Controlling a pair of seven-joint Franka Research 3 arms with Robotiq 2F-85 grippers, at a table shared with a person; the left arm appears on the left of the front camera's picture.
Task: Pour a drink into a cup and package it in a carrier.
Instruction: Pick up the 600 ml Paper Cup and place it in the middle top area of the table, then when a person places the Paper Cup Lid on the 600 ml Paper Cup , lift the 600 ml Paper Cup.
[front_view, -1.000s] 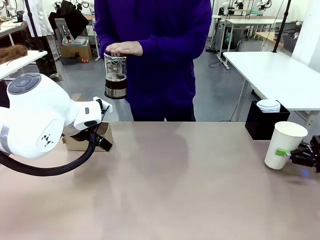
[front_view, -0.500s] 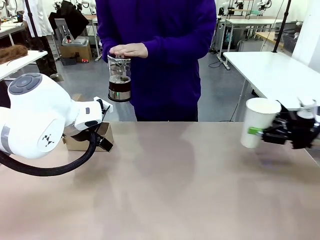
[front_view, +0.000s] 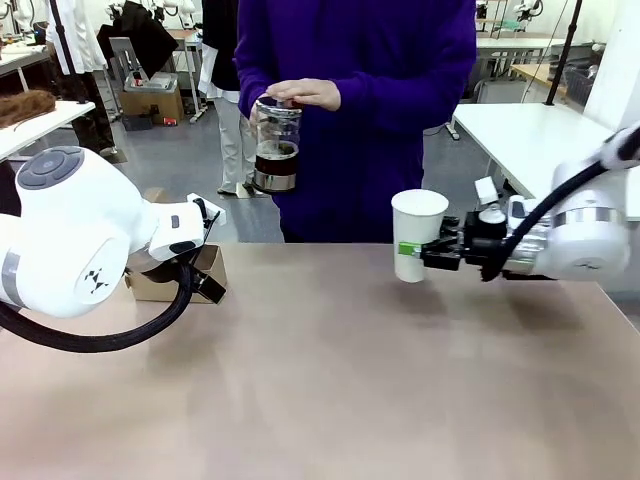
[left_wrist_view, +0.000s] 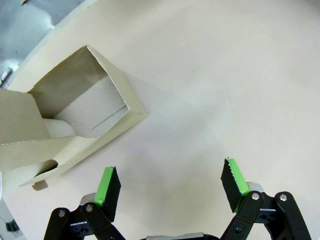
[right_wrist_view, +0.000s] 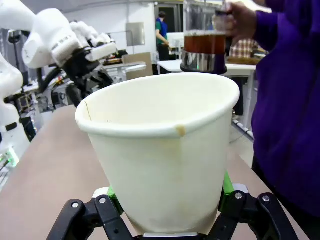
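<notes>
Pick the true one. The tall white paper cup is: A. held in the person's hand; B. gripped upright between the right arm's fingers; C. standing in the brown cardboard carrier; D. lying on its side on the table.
B: the right gripper has its green-padded fingers shut on the lower wall of the tall white paper cup, which is upright.

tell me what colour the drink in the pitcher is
Amber-brown drink, clearest in the right wrist view, seen through the glass pitcher.

Table (front_view: 330, 390) middle open; carrier (left_wrist_view: 65, 97) just beside left claw (left_wrist_view: 170, 170); cup (front_view: 417, 235) blocks right-centre.
</notes>
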